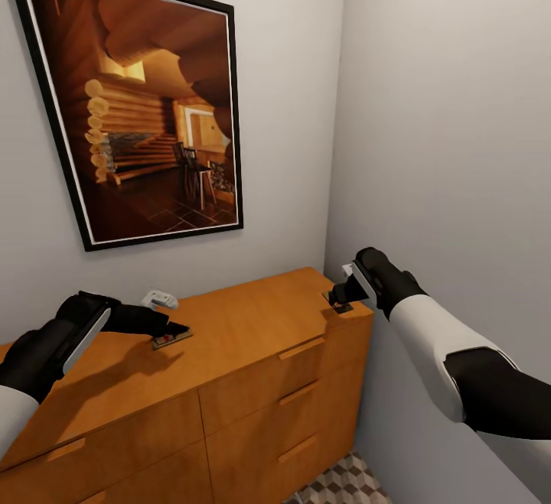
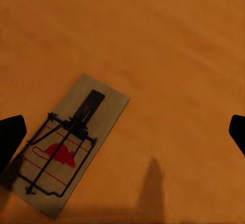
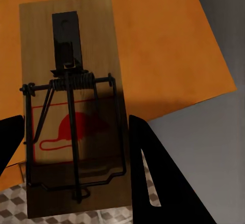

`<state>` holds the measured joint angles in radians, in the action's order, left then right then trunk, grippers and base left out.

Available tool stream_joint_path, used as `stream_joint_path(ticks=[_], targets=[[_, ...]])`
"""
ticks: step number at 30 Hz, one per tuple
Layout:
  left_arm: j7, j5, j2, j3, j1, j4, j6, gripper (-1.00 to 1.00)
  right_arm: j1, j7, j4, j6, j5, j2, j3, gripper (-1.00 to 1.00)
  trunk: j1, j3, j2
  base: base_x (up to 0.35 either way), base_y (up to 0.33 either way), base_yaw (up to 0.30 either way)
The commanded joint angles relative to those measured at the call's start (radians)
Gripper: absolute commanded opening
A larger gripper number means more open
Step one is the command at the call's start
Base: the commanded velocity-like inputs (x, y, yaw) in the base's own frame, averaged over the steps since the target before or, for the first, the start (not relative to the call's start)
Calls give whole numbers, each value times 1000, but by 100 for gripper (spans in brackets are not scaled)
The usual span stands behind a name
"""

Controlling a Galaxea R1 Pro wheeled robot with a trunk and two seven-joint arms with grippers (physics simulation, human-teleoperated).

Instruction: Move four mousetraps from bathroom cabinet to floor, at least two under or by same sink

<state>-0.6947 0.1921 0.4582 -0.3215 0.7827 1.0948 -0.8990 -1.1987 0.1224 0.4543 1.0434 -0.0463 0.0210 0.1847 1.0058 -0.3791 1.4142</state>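
We saw right gripper point(image 3: 76, 147) pinching flat tan wooden mousetrap point(image 3: 76, 106) at right end of orange-brown wooden cabinet point(image 1: 252, 320). Left gripper point(image 1: 164, 326) stood spread wide over second tan mousetrap point(image 2: 69, 142), lying flat at centre-left of frame on cabinet top.
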Motion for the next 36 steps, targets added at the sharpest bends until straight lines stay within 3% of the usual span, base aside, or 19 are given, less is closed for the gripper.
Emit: stream_joint_path(ticks=[1,6,12,18,28,36], targets=[[3,4,2,-2,1,1,-7,100,-1,7,1,4,-3,0,4,-100,0,-1,1,0,0,0],[3,-43,6,-1,1,-7,-7,100,-1,7,1,4,-3,0,4,-100,0,-1,1,0,0,0],[0,-96,-7,-1,39,-121,16,100,-1,6,1,4,-3,2,4,-100,0,-1,1,0,0,0],[-3,-102,-14,-1,55,-155,62,100,-1,6,0,4,-3,0,4,-100,0,-1,1,0,0,0],[-3,-104,-19,-1,58,-161,72,100,-1,6,0,4,-3,0,4,-100,0,-1,1,0,0,0],[-3,-104,-48,-2,58,-189,75,100,-1,6,0,4,-3,0,4,-100,0,-1,1,0,0,0]])
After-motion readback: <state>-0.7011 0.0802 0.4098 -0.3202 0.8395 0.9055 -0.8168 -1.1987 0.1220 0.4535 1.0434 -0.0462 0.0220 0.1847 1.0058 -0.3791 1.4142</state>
